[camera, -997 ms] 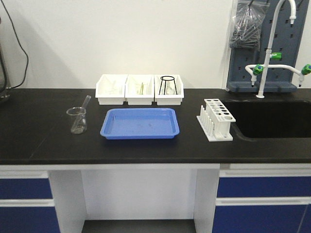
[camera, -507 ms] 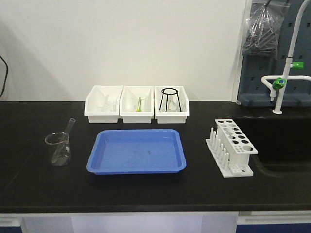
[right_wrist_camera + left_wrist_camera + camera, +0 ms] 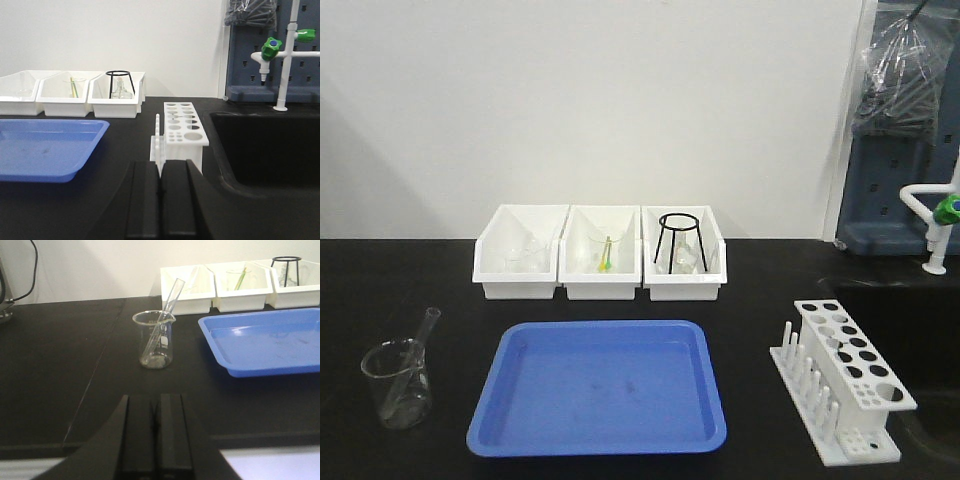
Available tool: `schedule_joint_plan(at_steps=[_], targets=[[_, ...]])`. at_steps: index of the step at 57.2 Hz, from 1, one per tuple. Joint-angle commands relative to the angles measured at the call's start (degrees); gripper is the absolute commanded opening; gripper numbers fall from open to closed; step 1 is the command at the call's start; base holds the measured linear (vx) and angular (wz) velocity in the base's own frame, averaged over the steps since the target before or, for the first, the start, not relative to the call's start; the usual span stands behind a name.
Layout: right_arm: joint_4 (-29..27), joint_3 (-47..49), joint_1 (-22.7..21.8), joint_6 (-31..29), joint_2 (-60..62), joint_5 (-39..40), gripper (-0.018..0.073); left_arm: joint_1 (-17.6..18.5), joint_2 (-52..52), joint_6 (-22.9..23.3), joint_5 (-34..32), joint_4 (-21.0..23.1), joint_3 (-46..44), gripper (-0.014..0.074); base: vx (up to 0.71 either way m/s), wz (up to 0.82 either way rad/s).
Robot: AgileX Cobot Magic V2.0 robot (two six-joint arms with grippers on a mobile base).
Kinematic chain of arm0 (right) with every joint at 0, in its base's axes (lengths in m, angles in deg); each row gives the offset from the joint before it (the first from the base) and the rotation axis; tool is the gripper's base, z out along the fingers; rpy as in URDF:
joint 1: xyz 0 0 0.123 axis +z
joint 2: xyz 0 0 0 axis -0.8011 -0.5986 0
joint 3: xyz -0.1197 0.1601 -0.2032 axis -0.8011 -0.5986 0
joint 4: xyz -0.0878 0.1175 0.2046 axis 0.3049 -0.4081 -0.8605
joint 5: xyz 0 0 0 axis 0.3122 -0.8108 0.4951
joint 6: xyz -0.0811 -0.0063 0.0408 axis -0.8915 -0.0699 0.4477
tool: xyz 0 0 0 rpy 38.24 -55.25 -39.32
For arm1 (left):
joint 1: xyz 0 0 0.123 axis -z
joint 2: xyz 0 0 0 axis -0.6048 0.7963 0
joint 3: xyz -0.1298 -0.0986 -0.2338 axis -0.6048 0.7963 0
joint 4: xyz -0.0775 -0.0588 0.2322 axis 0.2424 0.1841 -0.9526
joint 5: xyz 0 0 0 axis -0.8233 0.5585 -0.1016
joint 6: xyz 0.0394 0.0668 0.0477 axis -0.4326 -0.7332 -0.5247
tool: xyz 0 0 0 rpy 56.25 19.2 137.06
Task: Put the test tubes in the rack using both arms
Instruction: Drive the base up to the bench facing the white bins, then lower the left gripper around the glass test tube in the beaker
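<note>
A slim clear test tube (image 3: 418, 351) leans in a glass beaker (image 3: 396, 385) at the front left of the black bench; the left wrist view shows the tube (image 3: 162, 319) in the beaker (image 3: 155, 339) ahead of my left gripper (image 3: 156, 402), which is shut and empty. The white rack (image 3: 848, 375) with round holes stands at the right, empty. In the right wrist view the rack (image 3: 184, 131) is just ahead of my right gripper (image 3: 160, 167), shut and empty. Neither arm shows in the front view.
A blue tray (image 3: 602, 385) lies mid-bench. Three white bins (image 3: 599, 251) line the back wall; the right one holds a black wire tripod ring (image 3: 678, 241). A black sink (image 3: 265, 145) and white tap with green knobs (image 3: 272, 47) are at the right.
The front view has moved closer to the bench: beaker, tray and rack appear larger and lower in the frame. The objects themselves have not moved.
</note>
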Motion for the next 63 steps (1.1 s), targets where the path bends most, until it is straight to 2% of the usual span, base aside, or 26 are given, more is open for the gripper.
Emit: schedule_joint_plan(at_steps=[1, 36, 63], targets=[[0.2, -0.8, 0.0, -0.2, 0.0, 4.7, -0.0008, 0.0, -0.7, 0.5, -4.3, 0.3, -1.8, -0.0004, 0.34, 0.01], [0.2, -0.8, 0.0, -0.2, 0.0, 4.7, -0.0008, 0.0, -0.7, 0.5, -4.3, 0.3, -1.8, -0.0004, 0.29, 0.00], [0.2, -0.8, 0.0, -0.2, 0.0, 4.7, -0.0008, 0.0, -0.7, 0.5, -4.3, 0.3, -1.8, -0.0004, 0.17, 0.00]])
